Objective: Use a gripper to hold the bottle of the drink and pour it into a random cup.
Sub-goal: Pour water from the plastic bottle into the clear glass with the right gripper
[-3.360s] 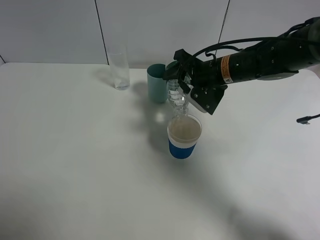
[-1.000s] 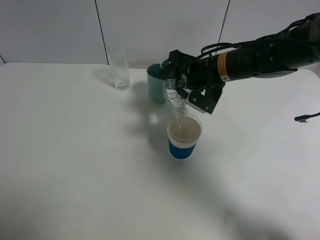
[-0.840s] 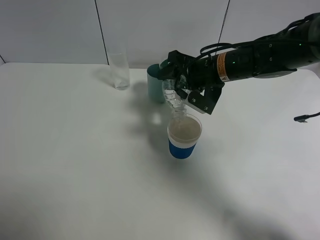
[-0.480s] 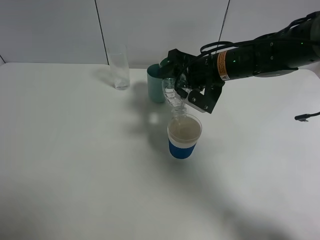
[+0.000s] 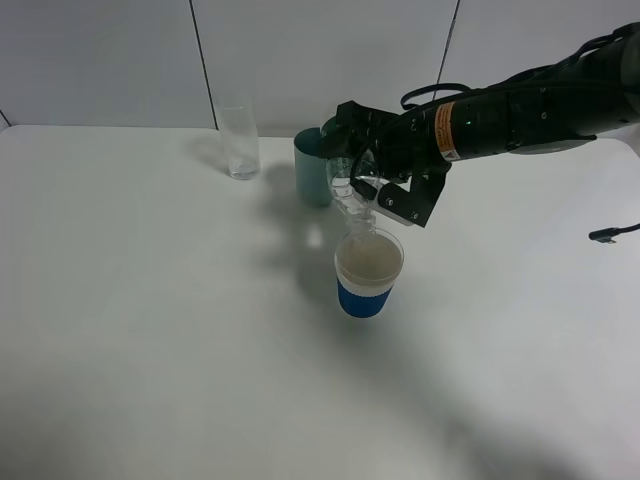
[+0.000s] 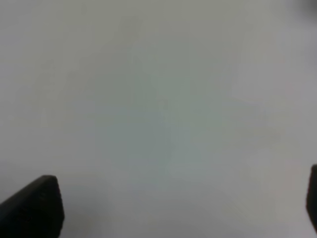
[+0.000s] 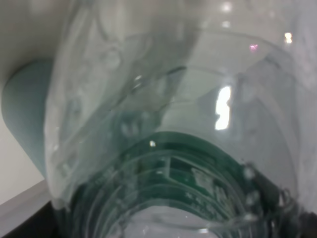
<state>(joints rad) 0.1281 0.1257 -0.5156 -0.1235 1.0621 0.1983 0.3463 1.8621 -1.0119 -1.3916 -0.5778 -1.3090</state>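
My right gripper (image 5: 372,172) reaches in from the right and is shut on the clear drink bottle (image 5: 349,196). The bottle is tipped over, neck down, with its mouth just above the rim of the white cup with the blue band (image 5: 368,272). The cup stands upright mid-table and holds pale liquid near its rim. In the right wrist view the bottle (image 7: 168,124) fills the frame, its green label (image 7: 188,171) showing through the clear plastic. My left gripper (image 6: 173,213) shows only as dark fingertips (image 6: 32,206) far apart over blank white table.
A teal-green tumbler (image 5: 313,165) stands just behind the bottle and shows in the right wrist view (image 7: 25,119). A tall clear glass (image 5: 239,142) stands at the back left. A black cable end (image 5: 612,237) lies at the right edge.
The right gripper and the tilted bottle have barely moved over the last second, staying over the cup. Since 3.4 s ago they have shifted slightly left and up.
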